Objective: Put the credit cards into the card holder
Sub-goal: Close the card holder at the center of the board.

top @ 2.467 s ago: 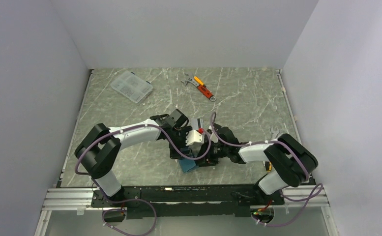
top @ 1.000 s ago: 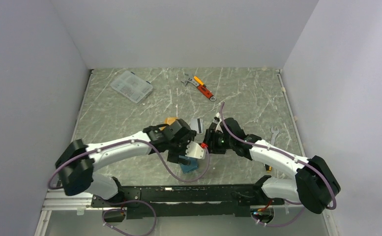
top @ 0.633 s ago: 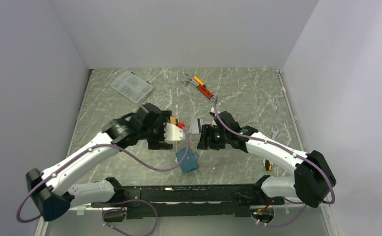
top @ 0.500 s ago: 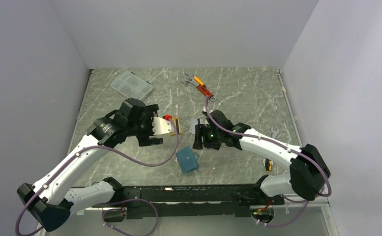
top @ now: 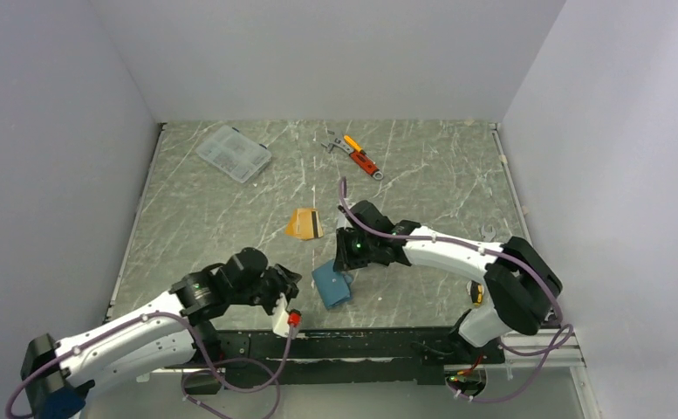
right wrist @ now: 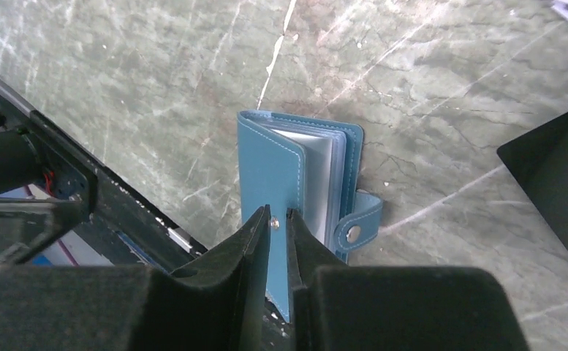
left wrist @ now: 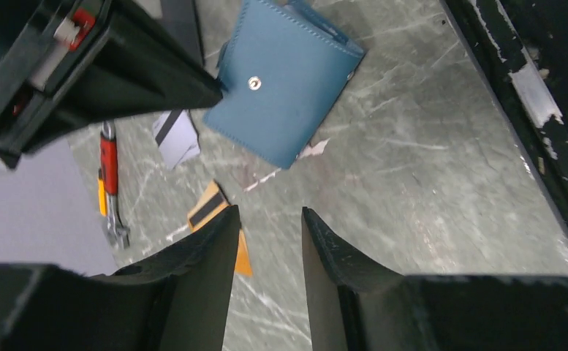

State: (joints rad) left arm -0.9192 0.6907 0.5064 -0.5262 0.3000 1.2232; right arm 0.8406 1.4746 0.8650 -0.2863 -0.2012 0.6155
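You have the marbled green tabletop point(top: 213, 218) under both arms. Your right arm reaches in across the middle, and your left arm is folded low at the near-left edge.

Far back on the left sits a clear plastic parts box point(top: 233, 153), and an orange-handled wrench point(top: 361, 157) lies near the back centre, well apart from everything else.

The card holder point(right wrist: 266, 161) lies close to the near edge of the tabletop, between your two arms. Its teal front cover is lifted partway, so pale sleeves show inside, and its snap strap sticks out to one side.

Your right hand point(right wrist: 278, 216) is over it, fingers drawn almost together near the free edge of that cover.

Your left hand point(left wrist: 270, 219) hangs just beside the card holder on the left side, fingers parted with only bare tabletop between them, gripping nothing.

The orange-gold card point(top: 304, 223) lies flat beyond the card holder, dark stripe up; you cannot tell whether it is one card or two stacked. The silver-grey card point(left wrist: 177, 137) lies flat near it, under your right arm, touching neither hand.
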